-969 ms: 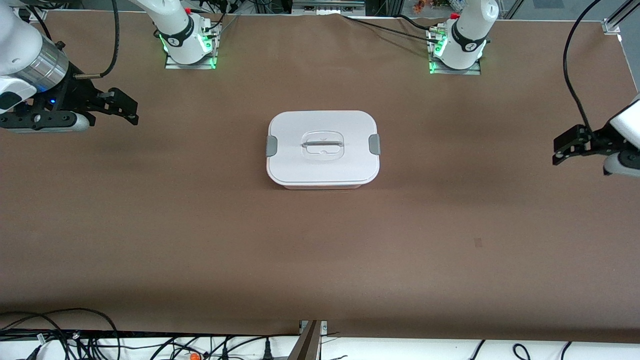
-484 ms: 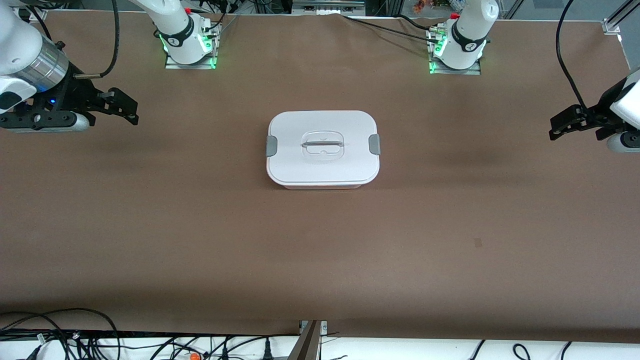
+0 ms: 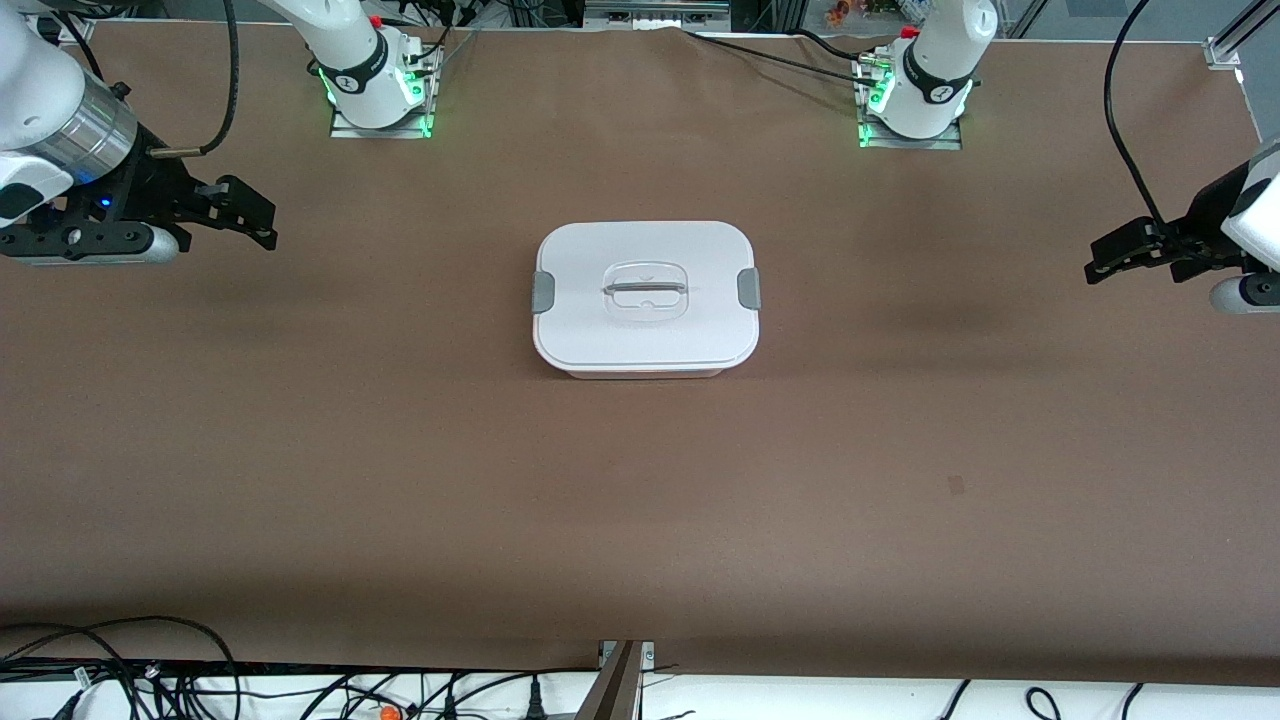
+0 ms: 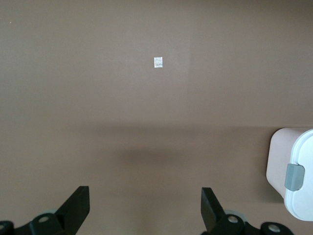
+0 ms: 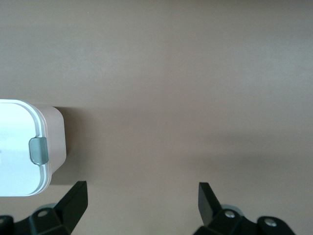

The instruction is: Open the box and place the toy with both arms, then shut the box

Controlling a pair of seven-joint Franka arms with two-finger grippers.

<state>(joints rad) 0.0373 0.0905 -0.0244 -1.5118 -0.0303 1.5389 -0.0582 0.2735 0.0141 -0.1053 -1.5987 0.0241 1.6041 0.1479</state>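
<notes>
The box (image 3: 646, 298) sits at the middle of the brown table with its white lid on, grey clips at both ends and the clear handle (image 3: 645, 288) in the centre. One end of the box (image 4: 281, 161) shows in the left wrist view and the other end of the box (image 5: 19, 147) in the right wrist view. The toy is out of view. My left gripper (image 3: 1098, 262) hovers open and empty over bare table toward the left arm's end; the left gripper (image 4: 145, 196) has only tabletop between its fingers. My right gripper (image 3: 262, 222) hangs open and empty toward the right arm's end, the right gripper (image 5: 143, 192) likewise over bare table.
The two arm bases (image 3: 380, 95) (image 3: 910, 100) stand along the table edge farthest from the front camera. A small pale mark (image 3: 956, 485) lies on the cloth, the same mark (image 4: 158, 62) showing in the left wrist view. Loose cables (image 3: 150, 670) run along the nearest edge.
My left gripper has drifted toward the bases' edge of the table and a little toward the box. The right arm and the box have not moved.
</notes>
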